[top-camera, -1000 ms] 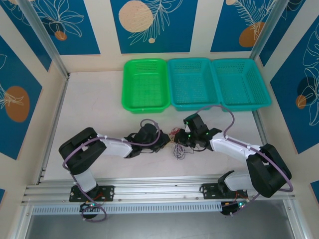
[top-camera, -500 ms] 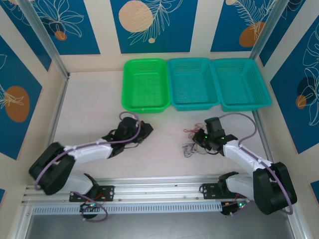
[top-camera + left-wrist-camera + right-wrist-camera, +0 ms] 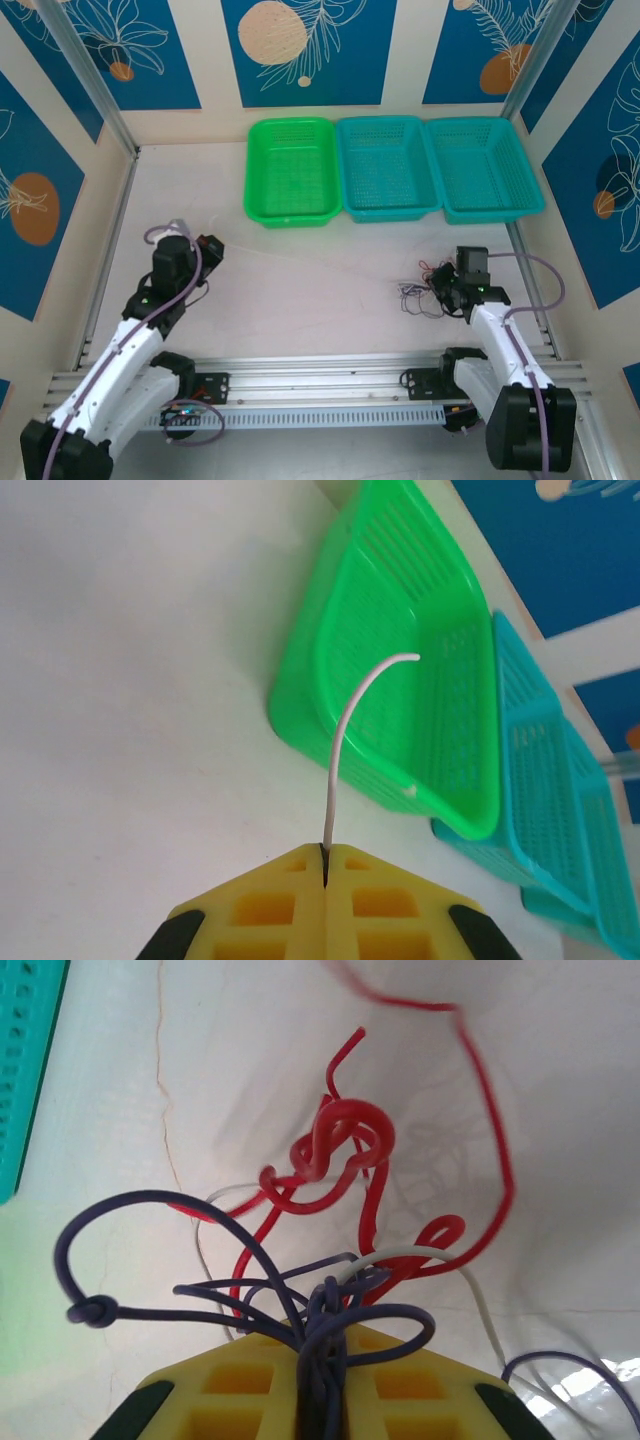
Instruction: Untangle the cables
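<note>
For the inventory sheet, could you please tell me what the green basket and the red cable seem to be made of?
The green basket: probably moulded plastic, glossy, with perforated mesh walls. The red cable: apparently wire in smooth, slightly shiny plastic insulation; it holds tight curls.

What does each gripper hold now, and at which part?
Left gripper: white wire, near its free tip. Right gripper: dark wire, at bunched loops.
</note>
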Tool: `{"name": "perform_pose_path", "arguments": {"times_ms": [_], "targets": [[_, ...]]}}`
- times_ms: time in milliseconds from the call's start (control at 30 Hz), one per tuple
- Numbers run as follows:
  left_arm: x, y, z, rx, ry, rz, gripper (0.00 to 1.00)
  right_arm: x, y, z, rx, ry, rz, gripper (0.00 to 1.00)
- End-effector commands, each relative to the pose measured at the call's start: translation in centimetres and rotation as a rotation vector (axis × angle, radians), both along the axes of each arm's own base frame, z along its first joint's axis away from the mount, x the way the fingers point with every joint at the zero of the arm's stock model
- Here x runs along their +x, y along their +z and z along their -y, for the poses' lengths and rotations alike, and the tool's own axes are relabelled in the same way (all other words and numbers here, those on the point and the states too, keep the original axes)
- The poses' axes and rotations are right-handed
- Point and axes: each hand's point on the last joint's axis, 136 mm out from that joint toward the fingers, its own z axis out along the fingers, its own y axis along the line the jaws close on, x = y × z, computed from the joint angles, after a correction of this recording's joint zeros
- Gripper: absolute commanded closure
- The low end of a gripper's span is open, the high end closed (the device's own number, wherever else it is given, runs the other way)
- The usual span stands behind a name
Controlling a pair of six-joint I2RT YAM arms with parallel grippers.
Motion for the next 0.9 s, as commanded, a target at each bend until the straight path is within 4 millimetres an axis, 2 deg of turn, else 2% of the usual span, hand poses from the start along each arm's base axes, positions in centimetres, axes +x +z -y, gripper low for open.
{"name": "perform_pose_path", "arguments": {"times_ms": [0,167,233,333,400,467,600,767,800,867], "targets": [[-0.9,-1.3,-2.1,0.129,0.026,-0.087,1.0,-1.2,-0.6,0.8,-0.008,-0.063,-0.054,0.85],[-0.8,-3.2,-2.3,0.143,0.032,-0.128,1.0,-0.2,1.0,-0.3,0.026,0.004,0.013,0.96],[-1.4,-3.5,-4.7,0.221,0.119,-0.166,1.0,-0.8,1.3,1.0,-0.018,-0.053,-0.01,0.96],[-4.3,-4.2,-10.0,0.31,0.348,-0.297,1.0,-1.2,2.0,3.0,-0.027,-0.15,-0.004,1.0],[-5.5,-4.4,-11.7,0.277,0.425,-0.334,1.0,-1.3,2.5,4.5,-0.006,-0.232,0.022,1.0],[-5.8,-4.3,-12.6,0.236,0.462,-0.332,1.0,-1.6,2.9,6.2,0.032,-0.33,0.039,1.0],[-6.1,-2.5,-14.5,0.237,0.526,-0.318,1.0,-1.7,3.4,8.6,0.088,-0.462,0.073,1.0],[-5.8,1.4,-16.1,0.293,0.573,-0.262,1.0,-1.6,3.7,9.8,0.073,-0.493,0.078,1.0],[-5.3,2.4,-16.0,0.302,0.549,-0.233,1.0,-1.2,3.9,9.7,0.077,-0.473,0.094,1.0],[-3.2,4.2,-14.2,0.263,0.434,-0.138,1.0,0.0,4.4,8.7,0.113,-0.391,0.147,1.0]]}}
